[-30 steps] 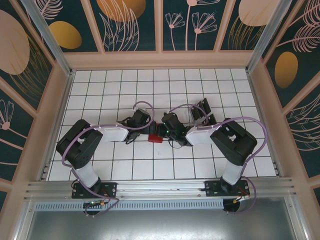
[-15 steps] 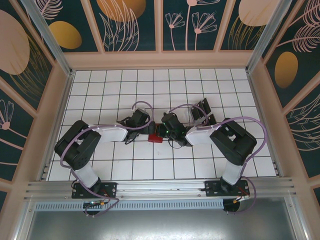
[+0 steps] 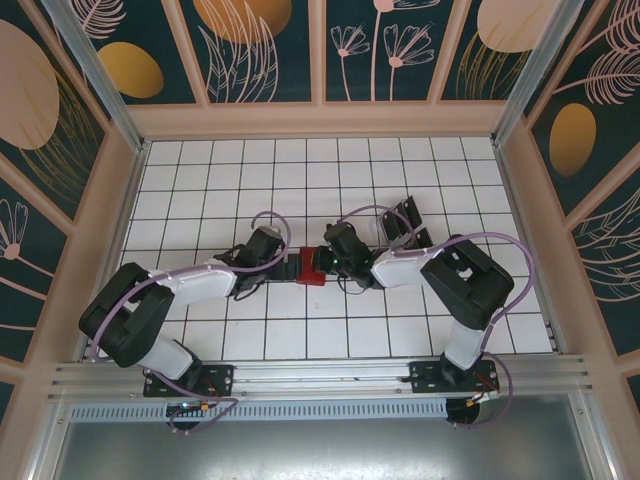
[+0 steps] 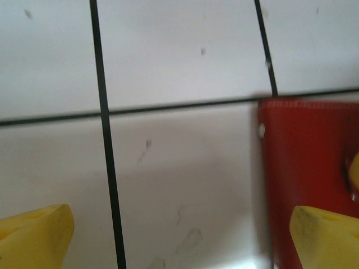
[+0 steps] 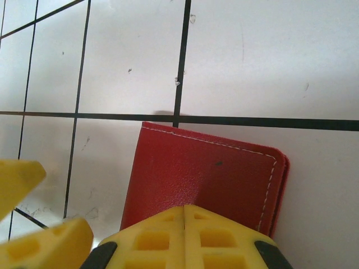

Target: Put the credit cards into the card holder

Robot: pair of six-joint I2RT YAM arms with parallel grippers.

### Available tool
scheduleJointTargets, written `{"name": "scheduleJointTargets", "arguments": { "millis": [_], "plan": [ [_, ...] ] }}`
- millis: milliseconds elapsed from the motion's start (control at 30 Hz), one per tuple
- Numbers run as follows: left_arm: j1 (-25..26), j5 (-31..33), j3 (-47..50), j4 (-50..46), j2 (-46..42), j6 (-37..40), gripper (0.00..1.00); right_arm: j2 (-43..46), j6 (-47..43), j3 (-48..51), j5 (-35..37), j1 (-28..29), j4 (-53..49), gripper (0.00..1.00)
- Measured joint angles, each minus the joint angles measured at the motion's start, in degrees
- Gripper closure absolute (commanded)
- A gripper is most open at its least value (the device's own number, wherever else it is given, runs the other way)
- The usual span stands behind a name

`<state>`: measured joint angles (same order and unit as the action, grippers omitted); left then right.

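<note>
Holder [image 3: 308,271] is lying closed mid-table with the right gripper [image 5: 185,232] sitting shut over its right part, while the left gripper [image 4: 179,241], jaws wide, is now at its left edge, having drawn back a little, likely to open it.

The desk [image 3: 200,180] is white tile ruled with a thin black grid. On it the card holder [image 5: 205,174] is deep red, with a pale line of stitching along its edge. At about two o'clock from it the credit cards [image 3: 405,215] look black. The fingers [image 4: 35,235] of the left end effector [image 4: 179,238] are bright yellow, and so is the right end effector [image 5: 185,221]. The left arm [image 3: 195,282] and right arm [image 3: 465,280] are black at the joints with white shells and lilac cables [image 3: 275,215]. The walls [image 3: 270,50] are dark teal, drawn over with peach leaves and flowers and gold ovals, framed in peach.
</note>
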<state>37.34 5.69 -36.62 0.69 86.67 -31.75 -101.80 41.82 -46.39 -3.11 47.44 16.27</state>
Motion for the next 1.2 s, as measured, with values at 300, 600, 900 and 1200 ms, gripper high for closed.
{"name": "scheduleJointTargets", "arguments": {
  "millis": [300,600,900,1200],
  "plan": [
    [0.20,-5.11,3.15,2.95,-1.90,-0.22,0.02,0.00,0.02,-0.02,-0.46,-0.17,-0.04,1.00],
    [1.18,-3.23,3.08,3.80,-0.76,-0.22,0.01,0.02,0.07,-0.17,-1.49,-0.52,-0.24,1.00],
    [3.30,2.19,0.83,1.51,1.75,-0.24,0.01,0.98,0.09,-0.83,-2.54,-0.61,-3.28,1.00],
    [3.98,3.85,-0.07,0.66,2.82,-0.24,0.01,3.48,0.31,-0.81,-3.41,-0.59,-8.02,1.00]
  ]
}}
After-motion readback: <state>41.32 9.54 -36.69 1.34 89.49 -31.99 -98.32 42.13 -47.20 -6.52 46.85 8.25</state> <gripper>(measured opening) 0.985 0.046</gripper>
